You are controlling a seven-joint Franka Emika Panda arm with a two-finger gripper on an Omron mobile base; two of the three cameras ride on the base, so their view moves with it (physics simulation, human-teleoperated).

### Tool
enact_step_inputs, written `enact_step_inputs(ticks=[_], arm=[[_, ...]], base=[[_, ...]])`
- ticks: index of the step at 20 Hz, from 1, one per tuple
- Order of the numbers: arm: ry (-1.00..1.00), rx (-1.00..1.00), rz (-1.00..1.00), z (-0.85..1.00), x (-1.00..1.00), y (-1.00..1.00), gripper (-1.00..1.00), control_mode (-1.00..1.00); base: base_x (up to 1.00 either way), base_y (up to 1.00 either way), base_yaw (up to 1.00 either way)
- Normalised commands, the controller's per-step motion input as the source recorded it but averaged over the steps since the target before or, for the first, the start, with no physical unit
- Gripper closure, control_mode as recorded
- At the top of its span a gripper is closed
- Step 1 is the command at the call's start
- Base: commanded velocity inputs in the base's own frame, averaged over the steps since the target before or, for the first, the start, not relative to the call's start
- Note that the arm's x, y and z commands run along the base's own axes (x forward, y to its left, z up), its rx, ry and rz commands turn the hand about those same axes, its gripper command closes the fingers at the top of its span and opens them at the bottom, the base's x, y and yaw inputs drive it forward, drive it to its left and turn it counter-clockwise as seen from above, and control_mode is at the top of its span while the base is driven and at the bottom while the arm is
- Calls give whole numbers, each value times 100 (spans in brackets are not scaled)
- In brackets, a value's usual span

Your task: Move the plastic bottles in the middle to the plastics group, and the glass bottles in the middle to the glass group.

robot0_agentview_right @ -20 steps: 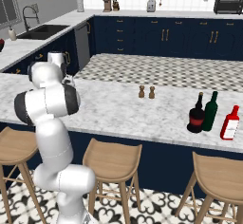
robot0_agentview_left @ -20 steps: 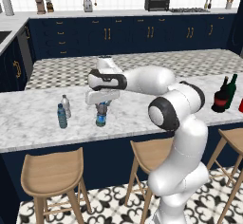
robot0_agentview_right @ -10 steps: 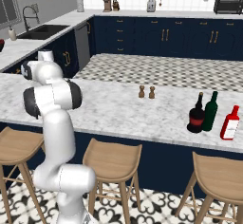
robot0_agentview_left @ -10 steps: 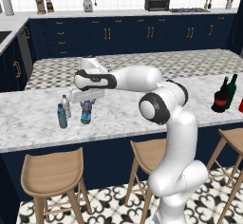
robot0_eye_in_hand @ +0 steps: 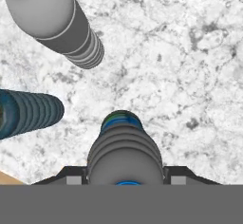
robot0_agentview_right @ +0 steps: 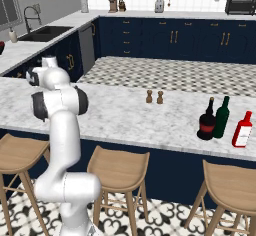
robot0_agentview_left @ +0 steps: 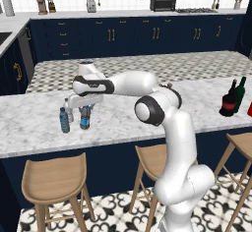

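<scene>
Reaching far left, the gripper (robot0_agentview_left: 85,109) points down, clamping the blue-labelled bottle (robot0_agentview_left: 85,119).

1. The blue-labelled plastic bottle (robot0_agentview_left: 85,118) stands upright on the marble bench (robot0_agentview_left: 29,123), towards its left end, between the tips of the pincer (robot0_agentview_left: 86,109).
2. Just to its left stand the plastics group: the white-capped clear bottle (robot0_agentview_left: 69,110) farther back, and the light blue bottle (robot0_agentview_left: 64,120) nearer.
3. Far to the right, the blackish bottle with a red label (robot0_agentview_right: 206,121) and the tall green bottle (robot0_agentview_right: 222,118) stand upright, side by side.
4. The red bottle (robot0_agentview_right: 242,129) stands just right of them.
</scene>
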Motion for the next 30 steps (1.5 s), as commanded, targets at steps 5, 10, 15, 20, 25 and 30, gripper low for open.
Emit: enact_step_inputs(ticks=[5,10,15,20,25,30], arm=[[0,0,0,-49,13,7,100,-100],[1,0,0,-41,2,0,-100,-100],[-1,2,0,16,4,-11,-100,-100],[-1,2,1,39,0,-40,-100,-100],[0,-4,6,11,0,-83,-100,-100],[0,-2,1,-10,-24,-100,-100,-100]], base=[[0,0,0],[0,0,0],[0,0,0],[0,0,0],[0,0,0],[0,0,0]])
